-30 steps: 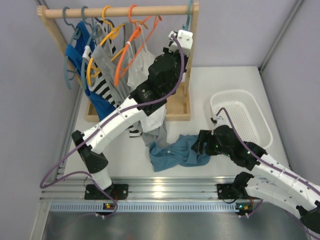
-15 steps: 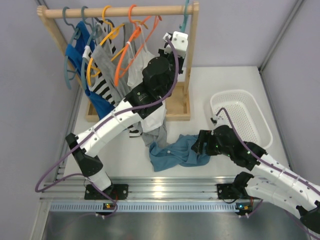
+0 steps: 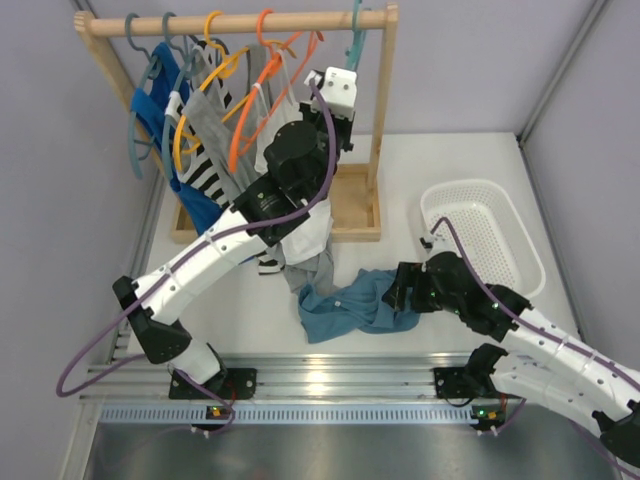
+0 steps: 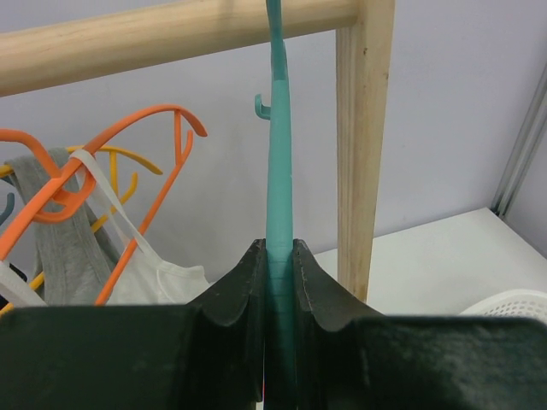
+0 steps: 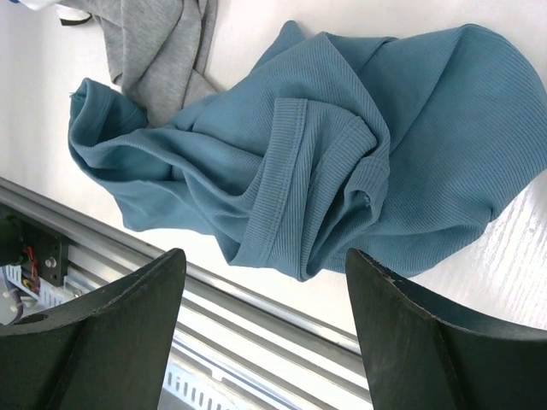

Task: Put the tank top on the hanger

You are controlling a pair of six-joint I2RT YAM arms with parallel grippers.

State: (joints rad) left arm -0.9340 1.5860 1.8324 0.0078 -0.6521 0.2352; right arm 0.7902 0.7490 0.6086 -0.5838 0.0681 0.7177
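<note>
The left gripper (image 4: 278,254) is pinching the hanger (image 4: 277,162) on the rail (image 4: 128,34) — the tank top (image 5: 342,162) is lying bunched by the table's (image 3: 450,170) near edge, beneath the right gripper (image 5: 263,265), jaws spread.

On the hanger (image 4: 279,171), you can't see the hook's top, cut off above, nor the body behind the left gripper (image 4: 279,256); the right gripper (image 3: 398,287) covers one edge of the tank top (image 3: 345,312).
</note>
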